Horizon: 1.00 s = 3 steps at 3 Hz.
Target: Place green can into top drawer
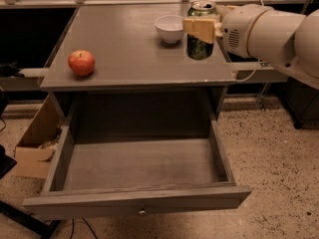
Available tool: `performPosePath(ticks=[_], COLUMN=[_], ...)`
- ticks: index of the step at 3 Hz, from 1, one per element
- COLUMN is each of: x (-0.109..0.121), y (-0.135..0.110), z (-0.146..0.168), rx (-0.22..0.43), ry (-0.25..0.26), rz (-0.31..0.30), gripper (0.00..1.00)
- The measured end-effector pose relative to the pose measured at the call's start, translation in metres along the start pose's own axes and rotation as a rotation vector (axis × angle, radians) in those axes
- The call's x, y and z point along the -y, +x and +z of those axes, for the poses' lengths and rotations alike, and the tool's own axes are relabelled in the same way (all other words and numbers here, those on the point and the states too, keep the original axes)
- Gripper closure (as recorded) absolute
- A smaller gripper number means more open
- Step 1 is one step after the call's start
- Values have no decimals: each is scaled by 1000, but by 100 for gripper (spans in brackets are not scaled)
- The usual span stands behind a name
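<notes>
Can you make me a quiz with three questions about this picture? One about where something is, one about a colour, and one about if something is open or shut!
1. How is the top drawer?
A) shut
B) pulled open
C) taken off

2. What colour is the bowl?
A) white
B) blue
C) black

3. Where is the apple?
A) in the top drawer
B) on the table
C) in the bowl

Answers:
1 B: its inside shows in front of the table.
2 A: the bowl is plain white.
3 B: the apple sits on the table's left side, while the gripper grips the green can at the table's right rear.
</notes>
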<state>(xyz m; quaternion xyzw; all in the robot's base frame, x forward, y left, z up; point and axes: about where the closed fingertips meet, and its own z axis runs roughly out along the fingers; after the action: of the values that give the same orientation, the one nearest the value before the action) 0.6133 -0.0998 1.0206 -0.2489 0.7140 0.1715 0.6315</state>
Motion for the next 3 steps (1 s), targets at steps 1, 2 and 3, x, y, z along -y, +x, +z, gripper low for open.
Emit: performPosePath(ticks=[1, 2, 3], x=[-28, -68, -113], y=[26, 75, 140], z=[-8, -15, -15], rx=[-21, -39, -83], ry=[-160, -317, -432], rz=[3, 28, 49], gripper=[100, 100, 100])
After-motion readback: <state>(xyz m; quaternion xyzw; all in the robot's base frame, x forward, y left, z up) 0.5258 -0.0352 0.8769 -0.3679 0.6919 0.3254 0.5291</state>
